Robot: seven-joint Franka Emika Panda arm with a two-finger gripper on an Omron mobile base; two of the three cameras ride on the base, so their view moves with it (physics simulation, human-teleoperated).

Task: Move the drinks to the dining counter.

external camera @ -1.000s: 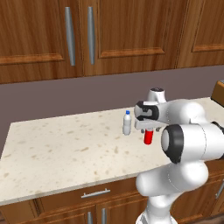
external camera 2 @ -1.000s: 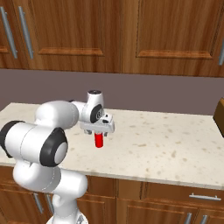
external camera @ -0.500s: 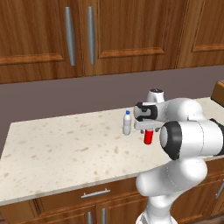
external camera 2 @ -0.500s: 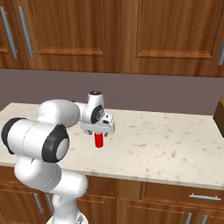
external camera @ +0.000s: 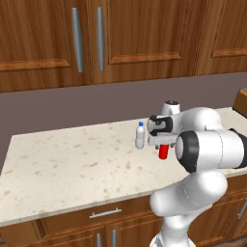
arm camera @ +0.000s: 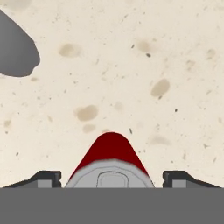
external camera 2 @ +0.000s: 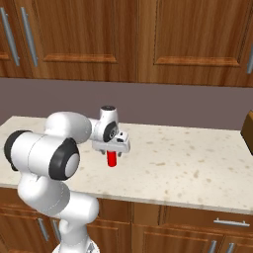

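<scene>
Now, end effector (arm camera: 111, 179): we see its fingers apart, either side of the red can (arm camera: 109, 151).
Water bottle (external camera: 140, 135): upright on tabletop (external camera: 72, 164), near can.

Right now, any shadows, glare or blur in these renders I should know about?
Hand view: the dark grey shape at upper left is the water bottle, not a shadow; the red can is sharp but stretched by closeness. Left base view: flat even light, no glare, water bottle crisp. Right base view: the same flat light.
</scene>
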